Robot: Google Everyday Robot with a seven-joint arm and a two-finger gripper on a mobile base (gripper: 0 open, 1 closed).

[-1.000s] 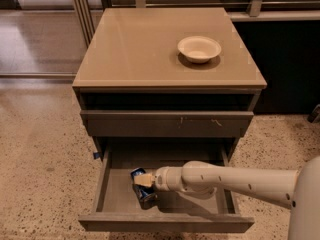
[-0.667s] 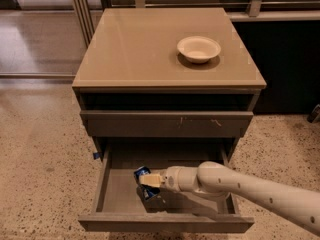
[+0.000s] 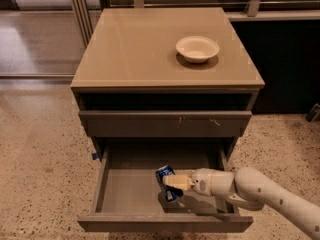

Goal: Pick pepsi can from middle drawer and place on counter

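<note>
The pepsi can (image 3: 164, 174), dark blue with white markings, hangs tilted inside the open middle drawer (image 3: 129, 190), a little above its grey floor, with its shadow below it. My gripper (image 3: 171, 182) reaches into the drawer from the right on a white arm and is shut on the can, its cream fingers (image 3: 178, 182) across the can's middle. The tan counter (image 3: 145, 49) forms the top of the cabinet, well above the gripper.
A cream bowl (image 3: 197, 48) sits right of centre on the counter. A closed drawer front with pale scratch marks (image 3: 165, 123) overhangs the back of the open drawer. Speckled floor (image 3: 40, 159) surrounds the cabinet. A dark wall panel (image 3: 285, 69) stands to the right.
The gripper has moved right and slightly up inside the drawer, carrying the can with it. The arm has swung further right, out of the frame's corner.
</note>
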